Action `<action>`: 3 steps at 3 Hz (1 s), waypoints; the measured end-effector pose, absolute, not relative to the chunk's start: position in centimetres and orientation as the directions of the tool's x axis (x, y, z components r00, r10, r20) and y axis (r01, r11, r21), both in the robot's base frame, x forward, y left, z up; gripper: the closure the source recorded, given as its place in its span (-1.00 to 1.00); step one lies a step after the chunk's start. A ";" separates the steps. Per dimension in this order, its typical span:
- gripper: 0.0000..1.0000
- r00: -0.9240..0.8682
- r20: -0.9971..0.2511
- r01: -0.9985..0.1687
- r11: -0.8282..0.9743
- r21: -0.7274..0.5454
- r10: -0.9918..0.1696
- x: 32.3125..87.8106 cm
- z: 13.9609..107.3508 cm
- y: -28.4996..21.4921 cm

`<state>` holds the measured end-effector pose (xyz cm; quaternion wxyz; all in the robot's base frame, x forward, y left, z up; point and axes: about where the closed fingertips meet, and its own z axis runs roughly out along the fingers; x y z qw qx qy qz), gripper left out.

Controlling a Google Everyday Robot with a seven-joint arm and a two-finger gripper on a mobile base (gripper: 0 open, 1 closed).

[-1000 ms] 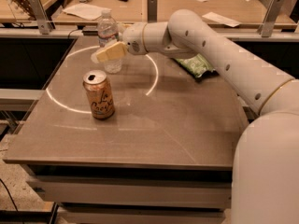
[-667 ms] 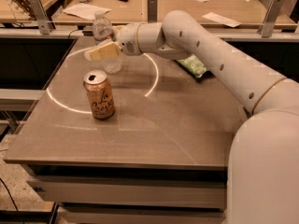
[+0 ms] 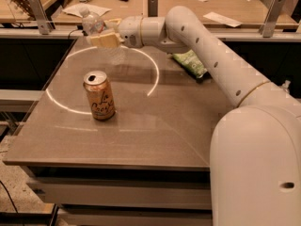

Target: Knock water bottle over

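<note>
The water bottle (image 3: 92, 22) is a small clear plastic bottle with a white cap. It stands at the far left of the table and leans to the left, cap pointing up-left. My gripper (image 3: 105, 37) is right against the bottle's right side, reaching in from the right on the white arm (image 3: 197, 46), and it hides the bottle's lower part. An orange-tan drink can (image 3: 99, 96) stands upright nearer the front, well clear of the gripper.
A green snack bag (image 3: 189, 62) lies under the arm at the back right of the grey table (image 3: 155, 131). A white arc of light crosses the tabletop. Behind the table is a wooden bench with papers. The table's left edge is close to the bottle.
My gripper has moved slightly left at the back of the table. The bottle has shifted left with it and now leans. The can has not moved.
</note>
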<state>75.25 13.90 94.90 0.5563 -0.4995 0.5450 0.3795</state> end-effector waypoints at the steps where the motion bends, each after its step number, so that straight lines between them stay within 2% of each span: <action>1: 0.76 0.223 -0.969 -0.957 0.165 -0.238 -0.105 75.0 98.1 12.4; 2: 1.00 0.384 -0.913 -0.914 0.082 -0.397 -0.134 73.0 101.0 9.0; 3: 1.00 0.523 -0.813 -0.845 -0.029 -0.535 -0.257 70.5 100.9 4.0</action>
